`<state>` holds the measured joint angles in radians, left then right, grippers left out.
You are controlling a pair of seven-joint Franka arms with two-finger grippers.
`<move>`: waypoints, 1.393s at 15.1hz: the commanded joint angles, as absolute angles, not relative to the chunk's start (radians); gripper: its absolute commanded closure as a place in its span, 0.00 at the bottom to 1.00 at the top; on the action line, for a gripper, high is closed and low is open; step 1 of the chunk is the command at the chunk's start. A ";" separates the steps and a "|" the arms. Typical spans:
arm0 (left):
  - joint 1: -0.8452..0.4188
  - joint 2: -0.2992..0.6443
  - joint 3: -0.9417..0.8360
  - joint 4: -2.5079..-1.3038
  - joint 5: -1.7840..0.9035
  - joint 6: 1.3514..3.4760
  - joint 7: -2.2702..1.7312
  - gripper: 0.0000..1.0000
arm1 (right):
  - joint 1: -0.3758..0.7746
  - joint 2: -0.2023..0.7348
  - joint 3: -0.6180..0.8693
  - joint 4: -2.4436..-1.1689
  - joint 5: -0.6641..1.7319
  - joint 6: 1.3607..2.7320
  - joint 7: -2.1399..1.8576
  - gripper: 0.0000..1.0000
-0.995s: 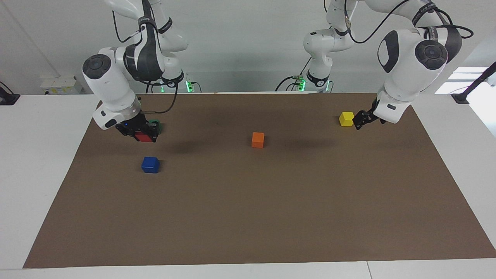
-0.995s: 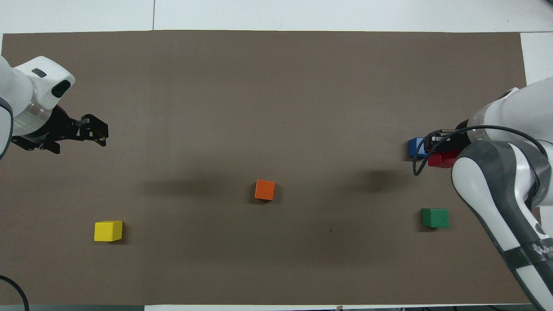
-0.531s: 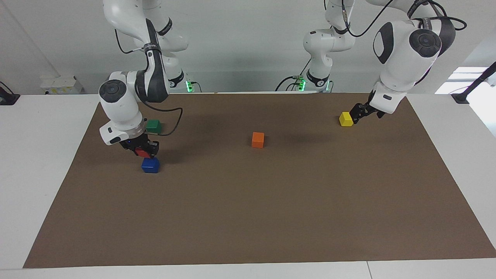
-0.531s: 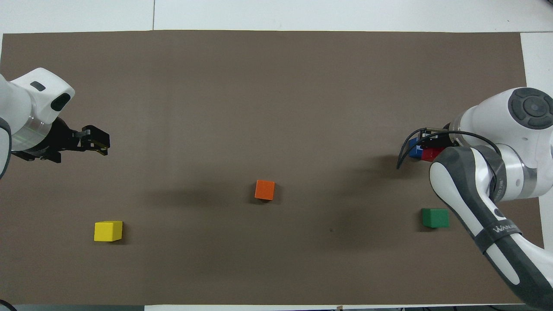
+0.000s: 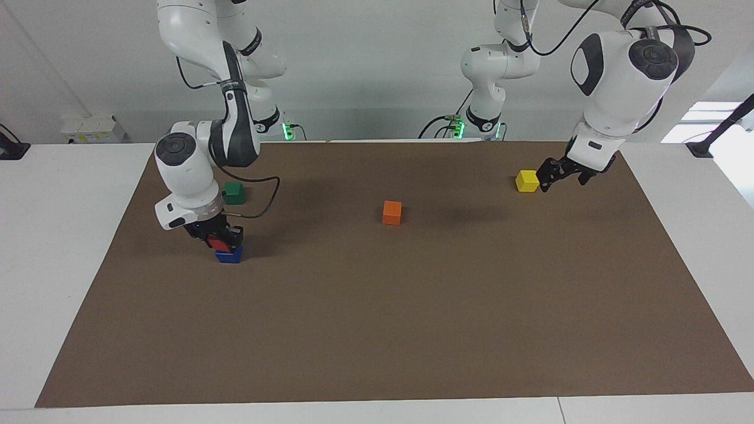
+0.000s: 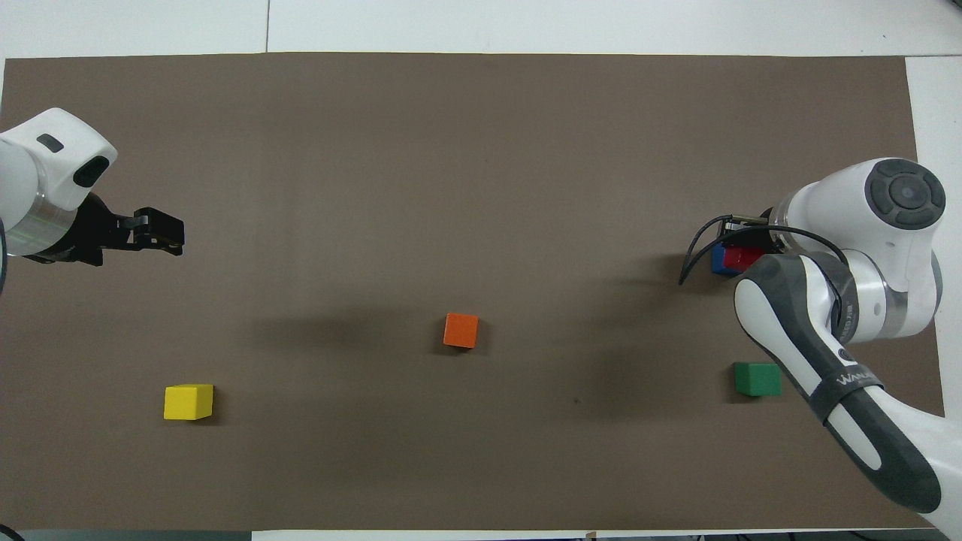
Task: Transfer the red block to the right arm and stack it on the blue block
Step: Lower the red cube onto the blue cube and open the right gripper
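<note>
My right gripper (image 5: 221, 242) is shut on the red block (image 5: 218, 245) and holds it down on top of the blue block (image 5: 229, 257), toward the right arm's end of the brown mat. From above, the red block (image 6: 741, 258) covers most of the blue block (image 6: 718, 260), and the right arm hides part of both. My left gripper (image 5: 545, 183) is open and empty, up in the air over the mat at the left arm's end; it also shows in the overhead view (image 6: 173, 239).
An orange block (image 5: 392, 212) lies mid-mat. A green block (image 5: 234, 192) lies nearer to the robots than the blue block. A yellow block (image 5: 526, 181) lies at the left arm's end. The brown mat (image 5: 412, 324) covers the white table.
My right gripper carried the red block away from the green block and down onto the blue block. My left gripper shifted slightly and stayed empty.
</note>
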<state>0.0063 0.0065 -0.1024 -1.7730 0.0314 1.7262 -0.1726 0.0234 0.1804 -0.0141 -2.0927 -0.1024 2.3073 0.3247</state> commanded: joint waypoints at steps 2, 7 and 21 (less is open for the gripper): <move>-0.005 0.015 -0.087 -1.735 -0.034 1.710 -0.144 0.00 | 0.014 0.183 -0.005 -2.098 -0.127 2.336 0.379 1.00; -0.012 0.025 -0.087 -1.730 -0.038 1.723 -0.146 0.00 | 0.011 0.181 -0.005 -2.123 -0.127 2.381 0.394 0.89; -0.029 0.032 -0.083 -1.649 -0.011 1.628 -0.147 0.00 | 0.021 0.155 -0.005 -1.998 -0.127 2.190 0.275 0.00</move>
<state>-0.0112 0.0175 -0.1001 -1.6888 -0.0209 1.6694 -0.1592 0.0240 0.1807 -0.0120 -2.0729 -0.1058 2.3020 0.3359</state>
